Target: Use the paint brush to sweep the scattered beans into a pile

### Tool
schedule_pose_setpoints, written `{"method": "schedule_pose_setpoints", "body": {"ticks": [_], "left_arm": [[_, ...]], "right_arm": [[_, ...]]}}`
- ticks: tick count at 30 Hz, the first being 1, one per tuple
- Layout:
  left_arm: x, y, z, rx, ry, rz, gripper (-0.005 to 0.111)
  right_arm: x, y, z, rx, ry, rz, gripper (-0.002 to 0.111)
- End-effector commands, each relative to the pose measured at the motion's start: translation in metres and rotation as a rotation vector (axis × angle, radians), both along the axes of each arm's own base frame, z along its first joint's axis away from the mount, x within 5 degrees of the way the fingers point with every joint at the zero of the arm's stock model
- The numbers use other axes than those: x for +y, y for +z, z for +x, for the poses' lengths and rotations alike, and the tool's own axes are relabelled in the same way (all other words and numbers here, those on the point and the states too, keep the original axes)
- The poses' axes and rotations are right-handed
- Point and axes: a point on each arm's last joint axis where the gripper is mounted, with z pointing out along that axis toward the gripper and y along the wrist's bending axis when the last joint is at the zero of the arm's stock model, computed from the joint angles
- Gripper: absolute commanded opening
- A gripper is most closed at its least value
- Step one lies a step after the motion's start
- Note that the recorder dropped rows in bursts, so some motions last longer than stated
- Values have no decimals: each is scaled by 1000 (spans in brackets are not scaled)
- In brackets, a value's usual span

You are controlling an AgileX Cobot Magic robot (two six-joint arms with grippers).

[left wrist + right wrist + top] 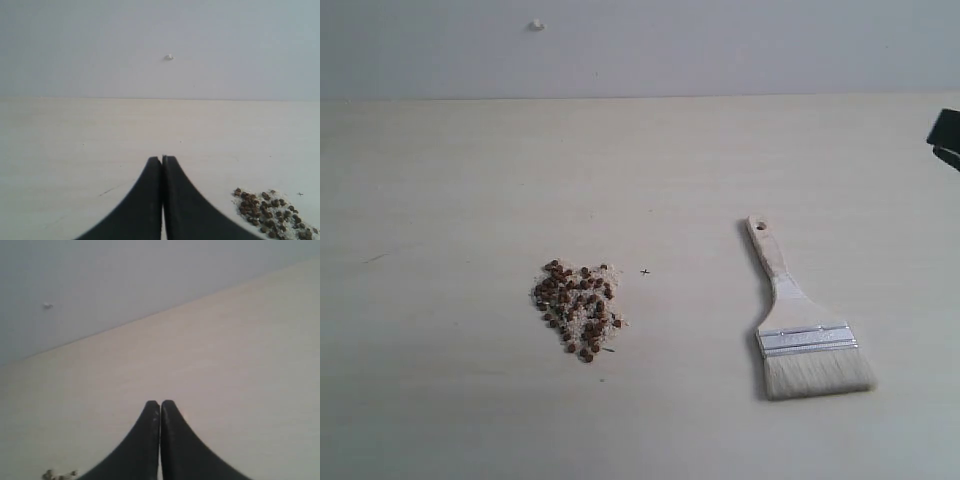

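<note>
The beans [577, 310] lie on the table [470, 180] as one compact heap, a little left of the middle, mixed with pale crumbs [616, 322]. Only a few single beans sit at its lower edge, touching or just beside the rest. The paint brush [798, 330] lies flat, well apart to the right of the heap, with its bristles towards the camera and its handle pointing away.

The left gripper [162, 159] has its two black fingers pressed together with nothing between them, and it is held well above the table, pointing nearly level, away from the heap. The right gripper [160, 402] is closed and empty in the same way.

In my judgement the gathering looks nearly or fully finished, because the beans make a pile. What may be left is only to tidy the loose ones, and for this a gripper must first take the brush.
</note>
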Motion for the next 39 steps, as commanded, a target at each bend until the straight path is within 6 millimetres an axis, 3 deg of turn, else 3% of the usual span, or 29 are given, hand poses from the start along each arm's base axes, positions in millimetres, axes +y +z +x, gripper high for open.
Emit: {"method": "schedule_pose_setpoints", "body": {"ticks": [1,6,13,26,34,39], "left_arm": [[0,0,0,-1,2,-5,0],[0,0,0,-1,2,-5,0],[0,0,0,-1,2,-5,0],[0,0,0,-1,2,-5,0],[0,0,0,-1,2,-5,0],[0,0,0,-1,2,-5,0]], "right_arm": [[-1,-2,-40,-124,90,51,0],[-5,-12,-72,-248,120,81,0],[-9,-4,-91,-387,126,114,0],[-6,-2,-97,-417,187,128,0],[-31,-5,-91,-439,-49,-191,0],[-43,-5,-100,-489,-148,-217,0]]}}
